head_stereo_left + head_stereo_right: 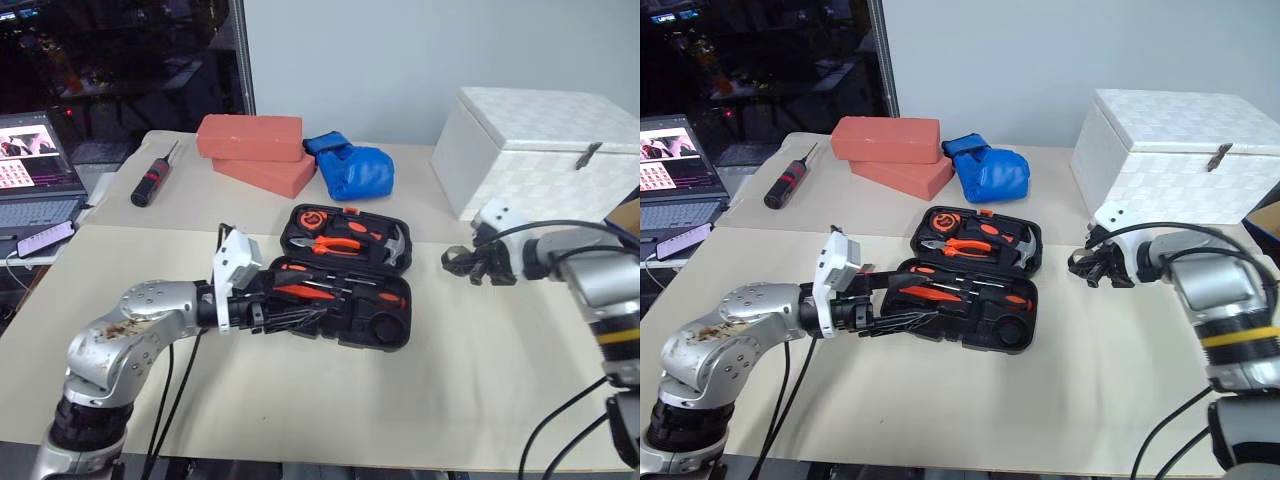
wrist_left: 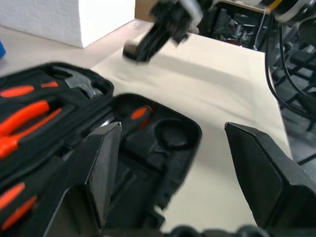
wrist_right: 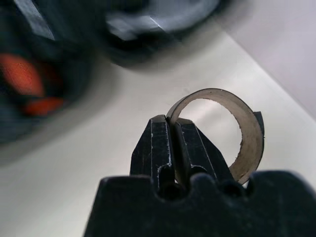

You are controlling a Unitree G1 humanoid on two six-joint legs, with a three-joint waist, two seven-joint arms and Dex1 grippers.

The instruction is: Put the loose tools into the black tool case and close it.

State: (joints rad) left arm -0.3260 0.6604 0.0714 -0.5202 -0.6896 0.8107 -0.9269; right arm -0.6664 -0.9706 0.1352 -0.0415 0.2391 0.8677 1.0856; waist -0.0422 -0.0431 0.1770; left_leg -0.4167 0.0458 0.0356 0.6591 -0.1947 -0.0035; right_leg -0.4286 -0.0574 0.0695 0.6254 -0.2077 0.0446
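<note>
- Left tool (image 1: 300,318): spread wide, empty, at the near edge of the case (image 1: 385,330).
- Case: lies open mid-desk (image 1: 480,400), tools (image 1: 335,245) seated; stiff, light shell, best taken by the lid edge.
- Right tool (image 3: 172,143): pinched shut on a tape ring (image 3: 249,136), right of the case.

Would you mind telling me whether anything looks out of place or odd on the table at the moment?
Yes. A black screwdriver with red bands lies apart at the table's far left corner, well away from the open black plastic tool case. Also, the right gripper has its jaws shut on a thin-walled tape roll with a cardboard core, held above the table.
</note>
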